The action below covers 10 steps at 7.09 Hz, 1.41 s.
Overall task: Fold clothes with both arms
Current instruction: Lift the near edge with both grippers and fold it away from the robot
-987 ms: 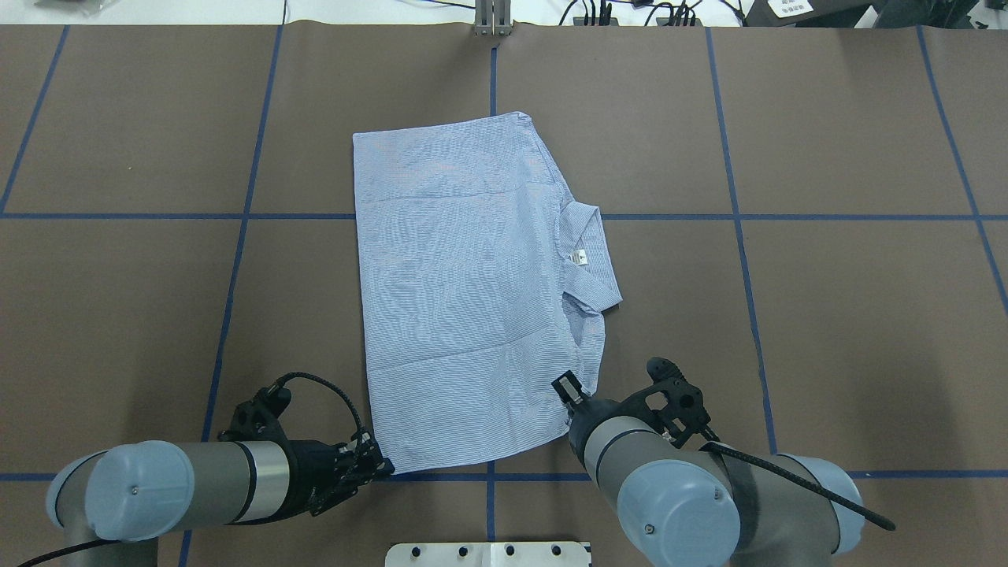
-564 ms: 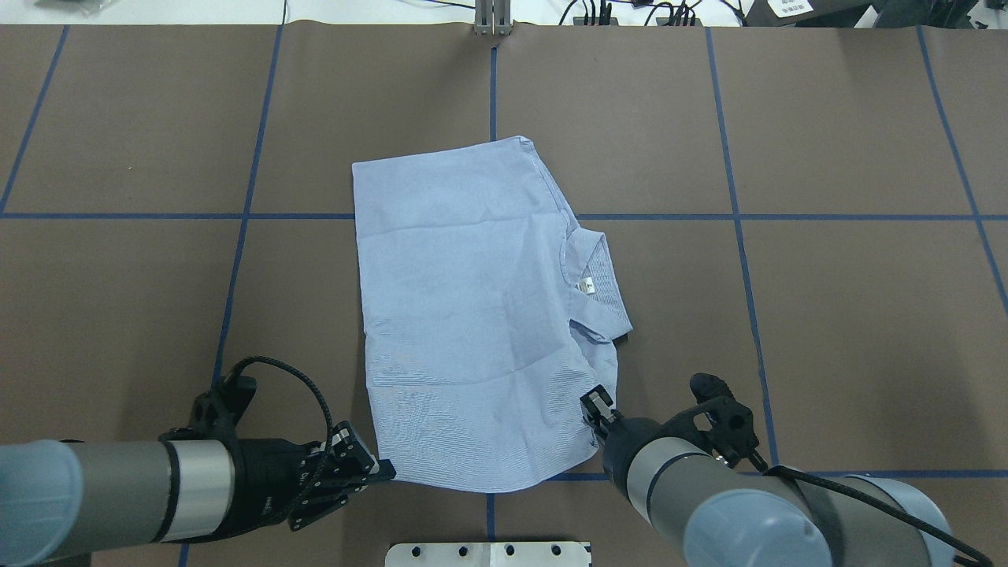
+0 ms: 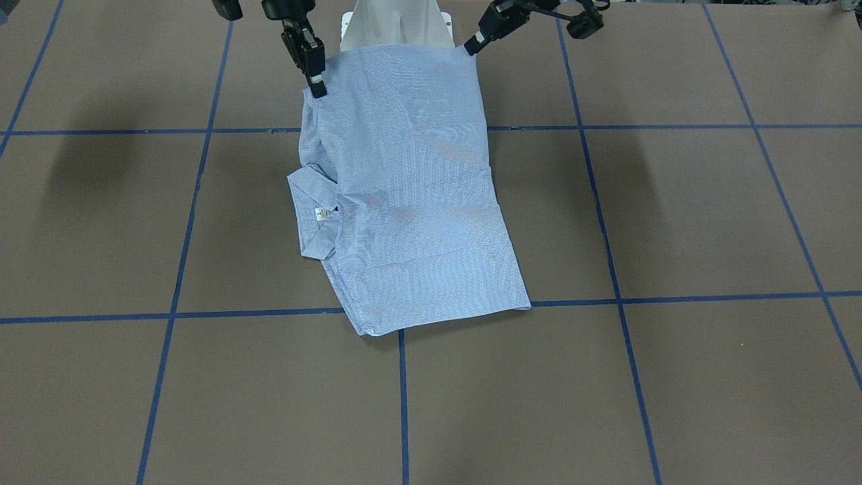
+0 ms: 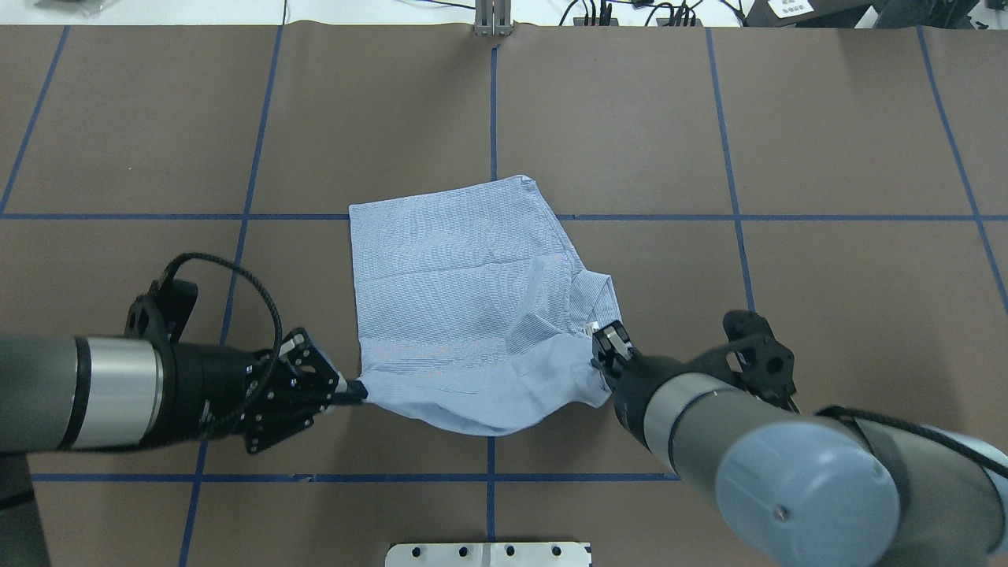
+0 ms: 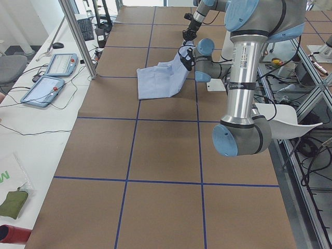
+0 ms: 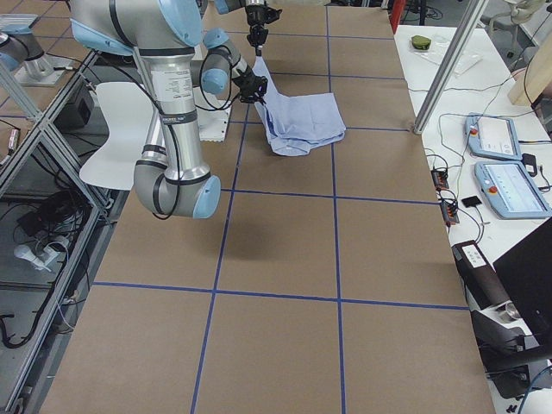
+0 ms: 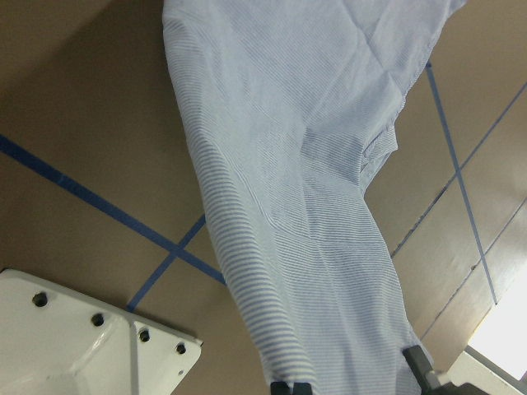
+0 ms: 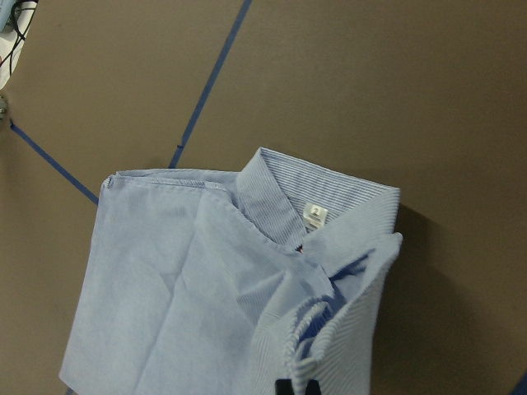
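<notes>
The light blue striped shirt (image 4: 465, 291) lies folded mid-table, its collar and white label (image 8: 314, 214) toward my right side. Its near edge is raised off the table between both arms. My left gripper (image 4: 354, 390) is shut on the near left corner, and my right gripper (image 4: 602, 350) is shut on the near corner by the collar. In the front view the left gripper (image 3: 469, 47) and right gripper (image 3: 316, 87) hold the shirt (image 3: 411, 202) up near my base. The shirt (image 7: 313, 206) hangs away from the left wrist camera.
Blue tape lines (image 4: 492, 102) grid the brown table. My white base plate (image 4: 488, 554) sits at the near edge. A metal post (image 6: 448, 65) and two tablets (image 6: 504, 164) stand beyond the far edge, with cables (image 4: 630, 12) along it.
Both grippers have risen with the shirt's near edge, which now hangs in a curve. The shirt's far edge has slid toward me. The collar area has bunched up.
</notes>
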### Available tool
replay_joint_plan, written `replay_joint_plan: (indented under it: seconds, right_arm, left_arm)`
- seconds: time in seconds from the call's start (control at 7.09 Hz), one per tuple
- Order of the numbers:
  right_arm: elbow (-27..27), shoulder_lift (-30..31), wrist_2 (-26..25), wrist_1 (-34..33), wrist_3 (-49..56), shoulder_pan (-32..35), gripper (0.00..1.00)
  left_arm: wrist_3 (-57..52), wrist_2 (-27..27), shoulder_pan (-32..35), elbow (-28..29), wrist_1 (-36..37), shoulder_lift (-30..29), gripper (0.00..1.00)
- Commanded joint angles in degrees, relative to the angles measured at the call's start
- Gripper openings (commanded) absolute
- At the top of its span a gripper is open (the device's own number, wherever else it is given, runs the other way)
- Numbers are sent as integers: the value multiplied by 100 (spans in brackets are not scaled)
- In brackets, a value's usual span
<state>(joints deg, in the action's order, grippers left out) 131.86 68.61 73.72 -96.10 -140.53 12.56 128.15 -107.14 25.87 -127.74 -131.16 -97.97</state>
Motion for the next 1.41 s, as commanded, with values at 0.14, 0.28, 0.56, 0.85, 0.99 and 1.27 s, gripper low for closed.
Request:
replay_joint_plan:
  seconds: [0.14, 0.28, 0.56, 0.85, 0.99, 1.27]
  right_arm:
    - [-1667, -1111, 1299, 30, 1269, 1403, 0]
    - [-2142, -1331, 1521, 47, 1500, 1598, 0]
    - [-3283, -1622, 1767, 1121, 1564, 1923, 0]
    - [-4618, -2305, 2111, 1558, 1834, 2162, 0]
    - [-5147, -2604, 2181, 1768, 1915, 2276, 0]
    - [-5836, -2757, 2261, 2348, 2098, 2356, 0]
  left_arm:
    - [-533, -896, 1322, 1354, 187, -863, 0]
    - [-719, -905, 1472, 1627, 187, -951, 0]
    - [-860, -870, 1631, 2504, 100, -1433, 0]
    - [-1229, -852, 1815, 3252, 30, -1724, 0]
    - [-1257, -843, 1868, 3664, -354, -1786, 0]
    - [-1301, -826, 1948, 4368, -945, -1900, 0]
